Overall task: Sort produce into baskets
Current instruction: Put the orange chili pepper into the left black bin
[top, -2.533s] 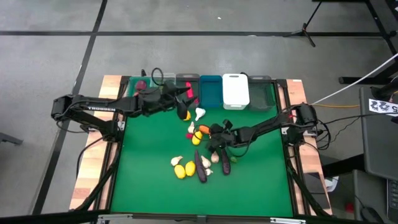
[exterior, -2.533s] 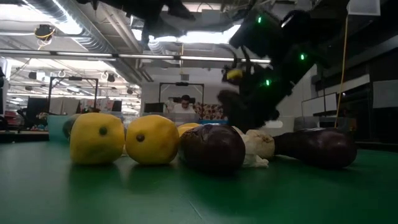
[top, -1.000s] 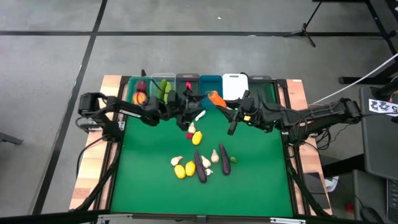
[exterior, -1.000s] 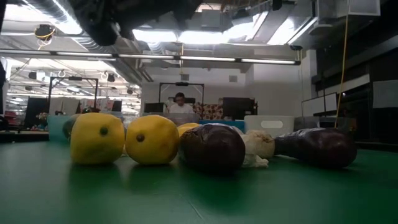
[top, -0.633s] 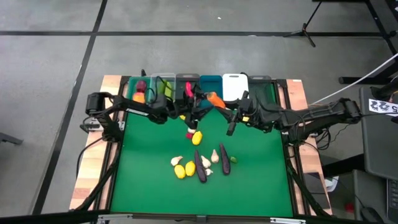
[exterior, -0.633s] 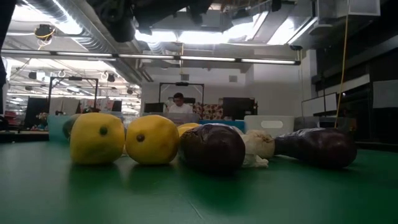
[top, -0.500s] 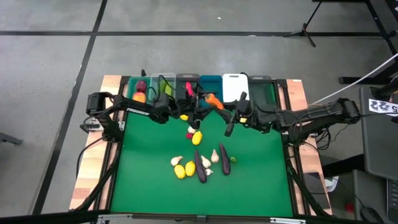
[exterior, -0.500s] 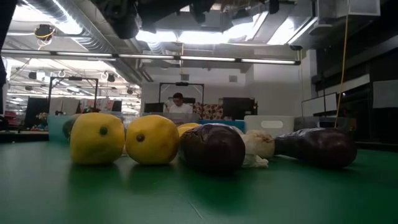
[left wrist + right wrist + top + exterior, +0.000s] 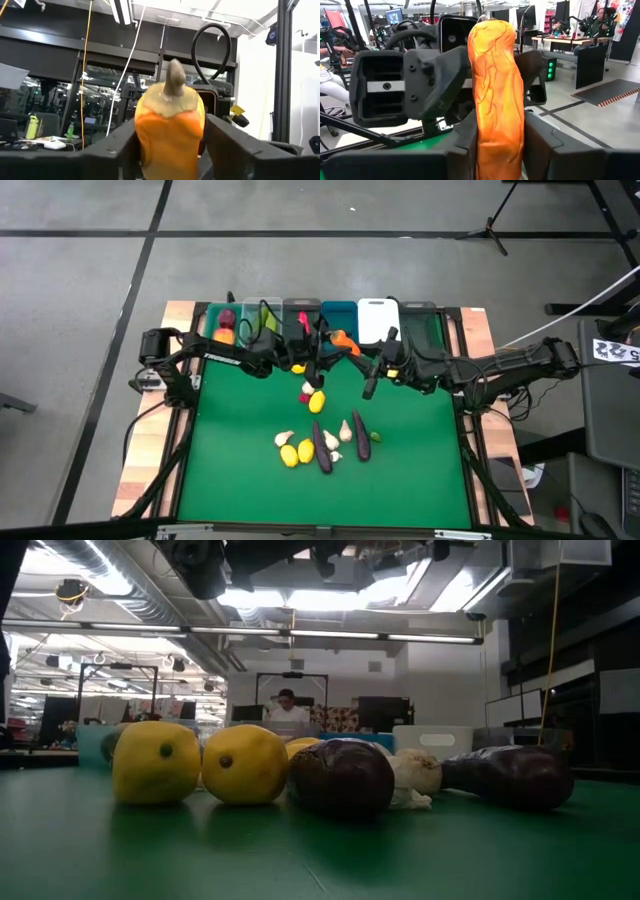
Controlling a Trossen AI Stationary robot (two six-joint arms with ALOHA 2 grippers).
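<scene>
An orange carrot [image 9: 344, 338] hangs in the air in front of the baskets, a row of six bins along the far edge [image 9: 338, 316]. My left gripper [image 9: 326, 348] reaches it from the left and my right gripper [image 9: 364, 360] from the right, both shut on it. More produce lies on the green mat: a lemon [image 9: 317, 402], two lemons [image 9: 155, 762], a dark red beet [image 9: 340, 778], garlic [image 9: 415, 772] and eggplants [image 9: 322, 450]. The teal bin [image 9: 225, 330] holds red and orange pieces, the clear one [image 9: 265, 320] green ones. My left gripper pinches the carrot's thick part just below the stem end [image 9: 170, 117] between its two fingers [image 9: 122, 147]. The fingers come from the table's left, slanting upward, and lie across the carrot. The carrot stands clear of the table. My right gripper pinches the carrot's lower part [image 9: 500, 145] between its two fingers [image 9: 547, 145]. They come level from the table's right and lie across the carrot. The carrot rises above them, stem end up, into the left gripper's fingers [image 9: 437, 70].
The two arms meet over the far middle of the mat, just in front of the grey [image 9: 298, 315] and blue bins. The white bin [image 9: 378, 318] and dark green bin [image 9: 420, 328] stand to the right. Wooden boards [image 9: 150, 450] edge the table's sides.
My left gripper has moved toward the table's right, up to the carrot that my right gripper holds in the air, and then stood still. My right gripper has lifted the carrot high off the table.
</scene>
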